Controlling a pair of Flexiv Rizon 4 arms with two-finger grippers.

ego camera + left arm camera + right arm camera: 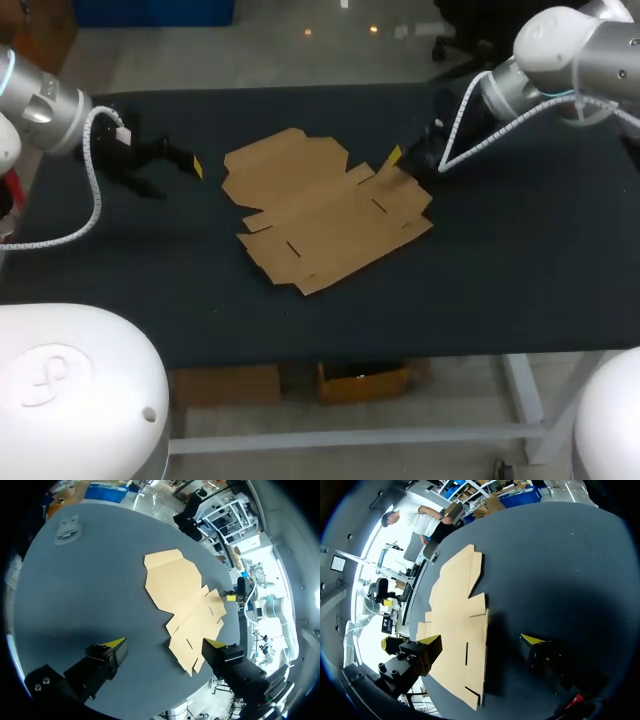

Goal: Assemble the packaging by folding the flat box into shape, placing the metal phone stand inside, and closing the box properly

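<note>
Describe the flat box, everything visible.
The flat box is a brown cardboard blank, unfolded, lying flat and diagonal near the middle of the dark table. Creases divide it into panels; notched flaps ring the outline, and a few short slots are cut in. Nothing lies on it. The right gripper, open, straddles its edge at one corner; contact cannot be told. The left gripper is apart from it.

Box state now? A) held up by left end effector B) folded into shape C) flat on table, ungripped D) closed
C: the flat cardboard box lies unfolded on the table, with the left end effector and right end effector both open.
</note>
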